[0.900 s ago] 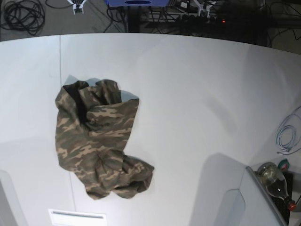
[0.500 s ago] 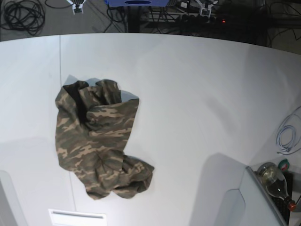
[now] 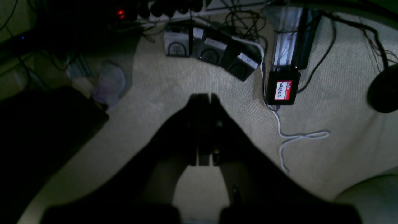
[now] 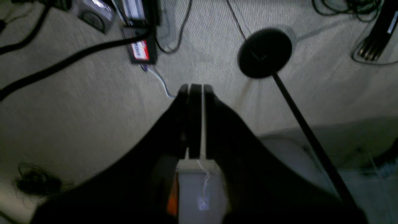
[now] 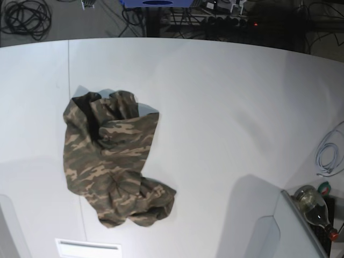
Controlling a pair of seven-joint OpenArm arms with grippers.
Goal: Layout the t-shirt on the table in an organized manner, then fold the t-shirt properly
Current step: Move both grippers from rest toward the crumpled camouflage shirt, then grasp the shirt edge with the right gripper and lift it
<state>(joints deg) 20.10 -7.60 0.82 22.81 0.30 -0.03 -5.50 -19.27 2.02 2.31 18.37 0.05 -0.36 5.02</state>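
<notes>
The camouflage t-shirt [image 5: 110, 161] lies crumpled in a heap on the left half of the white table [image 5: 226, 107], part of it bunched at the near end. Neither gripper touches it. In the left wrist view, my left gripper [image 3: 205, 96] is shut with nothing between its fingers and hangs over carpeted floor. In the right wrist view, my right gripper [image 4: 195, 87] is likewise shut and empty above the carpet. I cannot make out either gripper in the base view.
A glass bottle [image 5: 312, 207] and a coiled white cable [image 5: 328, 153] sit off the table's right edge. A white slotted panel [image 5: 88, 248] lies at the near left. On the floor are power adapters [image 3: 211, 53], cables and a black round stand base [image 4: 264, 53].
The t-shirt has not moved. Two small white parts at the top edge of the base view have slid upward, almost out of the frame.
</notes>
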